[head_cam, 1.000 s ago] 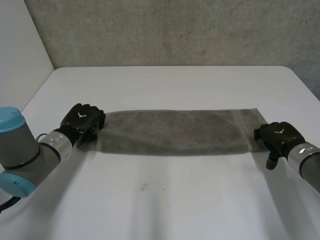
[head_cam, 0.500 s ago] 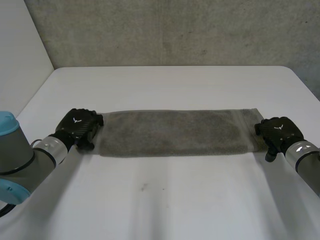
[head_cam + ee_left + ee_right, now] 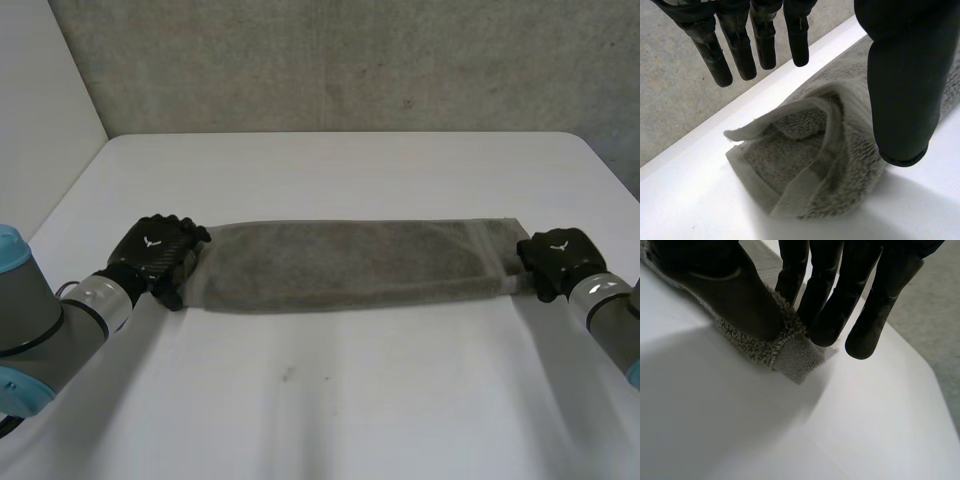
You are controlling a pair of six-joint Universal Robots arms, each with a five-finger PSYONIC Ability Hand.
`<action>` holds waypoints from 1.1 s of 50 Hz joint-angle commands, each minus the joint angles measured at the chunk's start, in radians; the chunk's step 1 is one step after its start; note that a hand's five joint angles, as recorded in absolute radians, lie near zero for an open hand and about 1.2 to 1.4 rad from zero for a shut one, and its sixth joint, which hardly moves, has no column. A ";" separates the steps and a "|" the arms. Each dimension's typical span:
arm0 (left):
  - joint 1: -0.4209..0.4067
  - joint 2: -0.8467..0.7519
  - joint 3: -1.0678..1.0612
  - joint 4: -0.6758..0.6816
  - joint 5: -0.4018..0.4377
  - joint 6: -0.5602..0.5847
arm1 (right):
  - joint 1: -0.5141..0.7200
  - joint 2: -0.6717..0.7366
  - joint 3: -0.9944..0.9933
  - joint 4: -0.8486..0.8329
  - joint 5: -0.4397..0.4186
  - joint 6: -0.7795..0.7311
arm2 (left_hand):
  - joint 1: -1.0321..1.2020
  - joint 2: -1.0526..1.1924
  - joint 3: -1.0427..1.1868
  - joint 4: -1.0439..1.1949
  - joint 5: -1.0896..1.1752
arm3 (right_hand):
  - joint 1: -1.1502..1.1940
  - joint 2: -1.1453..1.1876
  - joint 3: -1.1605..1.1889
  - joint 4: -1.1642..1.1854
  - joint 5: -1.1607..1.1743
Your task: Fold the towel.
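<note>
White and smooth, the table [image 3: 330,400] carries the towel [image 3: 350,265] as 1 long strip of nubbly grey terry across its middle, probably so the 2 ends can be brought together. The left hand [image 3: 158,255] hangs spread over a rumpled, curled-over end, gripping nothing. The right hand [image 3: 558,260] pinches the opposite flat-woven hem between thumb and fingers. Rough concrete wall [image 3: 350,60] stands behind.

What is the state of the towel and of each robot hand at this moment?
towel: lies flat as a long strip on the white table; one end is rumpled, with a flap lifted.
left hand: open, fingers straight above the rumpled end, not gripping it.
right hand: shut on the towel, pinching the other end's corner between thumb and fingers.
</note>
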 commanded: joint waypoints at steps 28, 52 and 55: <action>-0.071 0.203 0.060 -0.006 -0.029 -0.036 | 0.407 -0.071 -0.417 0.159 0.023 -0.150 | -0.093 -0.090 -0.089 -0.090 -0.085 | 0.077 0.080 0.058 0.056 0.062; -0.255 0.153 0.264 -0.049 -0.198 -0.255 | 0.772 0.115 -0.424 0.168 0.051 -0.200 | -0.120 -0.117 -0.116 -0.117 -0.112 | -0.632 -0.629 -0.651 -0.654 -0.648; -0.278 0.138 0.275 -0.046 -0.212 -0.257 | 0.737 0.026 -0.344 0.169 0.071 -0.144 | -0.120 -0.117 -0.116 -0.117 -0.112 | -1.144 -1.142 -1.164 -1.166 -1.160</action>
